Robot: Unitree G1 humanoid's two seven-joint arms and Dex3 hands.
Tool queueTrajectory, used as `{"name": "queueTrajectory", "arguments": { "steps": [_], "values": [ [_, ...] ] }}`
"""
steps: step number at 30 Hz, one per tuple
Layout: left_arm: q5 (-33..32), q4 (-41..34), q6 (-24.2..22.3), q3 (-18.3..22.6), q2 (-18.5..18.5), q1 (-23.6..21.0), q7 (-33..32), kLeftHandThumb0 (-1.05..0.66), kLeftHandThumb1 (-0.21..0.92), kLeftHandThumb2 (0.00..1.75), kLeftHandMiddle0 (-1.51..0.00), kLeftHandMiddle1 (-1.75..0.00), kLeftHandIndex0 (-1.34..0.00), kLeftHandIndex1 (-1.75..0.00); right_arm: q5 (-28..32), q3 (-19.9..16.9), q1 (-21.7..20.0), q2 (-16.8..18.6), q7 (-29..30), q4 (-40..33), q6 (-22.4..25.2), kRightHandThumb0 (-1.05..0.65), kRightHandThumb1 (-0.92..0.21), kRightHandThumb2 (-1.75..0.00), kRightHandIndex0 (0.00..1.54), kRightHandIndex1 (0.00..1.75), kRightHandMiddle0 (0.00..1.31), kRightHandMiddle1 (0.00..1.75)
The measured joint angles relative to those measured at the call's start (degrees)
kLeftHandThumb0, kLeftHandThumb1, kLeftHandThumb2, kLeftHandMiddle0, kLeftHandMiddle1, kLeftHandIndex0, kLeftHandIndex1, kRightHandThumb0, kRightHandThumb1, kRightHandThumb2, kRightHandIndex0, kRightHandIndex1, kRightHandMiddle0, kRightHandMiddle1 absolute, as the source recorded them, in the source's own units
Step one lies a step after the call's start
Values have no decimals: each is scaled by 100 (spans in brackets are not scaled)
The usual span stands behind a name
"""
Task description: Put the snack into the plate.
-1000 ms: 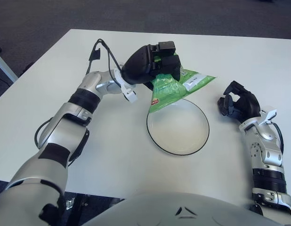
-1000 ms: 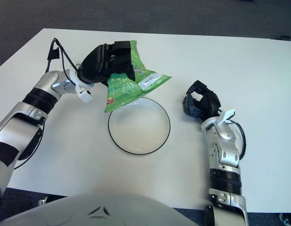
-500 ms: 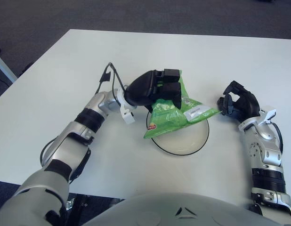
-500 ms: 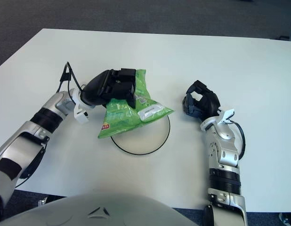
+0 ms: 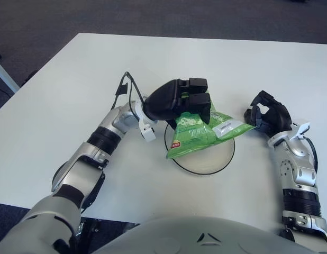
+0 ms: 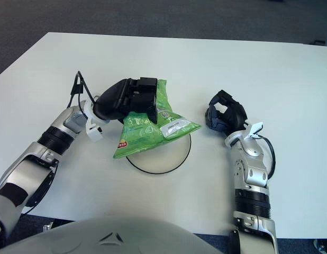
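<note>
You are not getting any readable text here: the green snack bag is showing a white label and a small red-and-yellow logo, but the print on both is too small to make out.

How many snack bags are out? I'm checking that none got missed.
1. The green snack bag is gripped by the left hand over the plate. The right hand shows to the plate's right, holding nothing. No other bag shows on the table.
</note>
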State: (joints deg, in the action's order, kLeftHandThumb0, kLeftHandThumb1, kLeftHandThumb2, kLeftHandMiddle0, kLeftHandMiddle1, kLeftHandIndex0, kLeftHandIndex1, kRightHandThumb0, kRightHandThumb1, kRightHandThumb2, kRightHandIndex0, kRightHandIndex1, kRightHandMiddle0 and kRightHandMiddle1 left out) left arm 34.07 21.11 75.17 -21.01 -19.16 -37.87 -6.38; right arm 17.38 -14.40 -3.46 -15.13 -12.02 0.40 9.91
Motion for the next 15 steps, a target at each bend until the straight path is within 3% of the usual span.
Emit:
{"name": "queueTrajectory", "arguments": {
  "steps": [7, 15],
  "values": [
    [621, -77, 202, 126, -57, -28, 129, 0, 19, 148, -72, -174, -47, -175, -1, 0, 3, 0, 0, 3, 0, -45, -39, -122, 126, 175, 55, 175],
    [1016, -89, 55, -101, 232, 50, 253, 0, 20, 147, -71, -174, -46, -175, -2, 11, -7, 0, 4, 9, 2, -45, -40, -121, 125, 175, 55, 175]
  ]
}}
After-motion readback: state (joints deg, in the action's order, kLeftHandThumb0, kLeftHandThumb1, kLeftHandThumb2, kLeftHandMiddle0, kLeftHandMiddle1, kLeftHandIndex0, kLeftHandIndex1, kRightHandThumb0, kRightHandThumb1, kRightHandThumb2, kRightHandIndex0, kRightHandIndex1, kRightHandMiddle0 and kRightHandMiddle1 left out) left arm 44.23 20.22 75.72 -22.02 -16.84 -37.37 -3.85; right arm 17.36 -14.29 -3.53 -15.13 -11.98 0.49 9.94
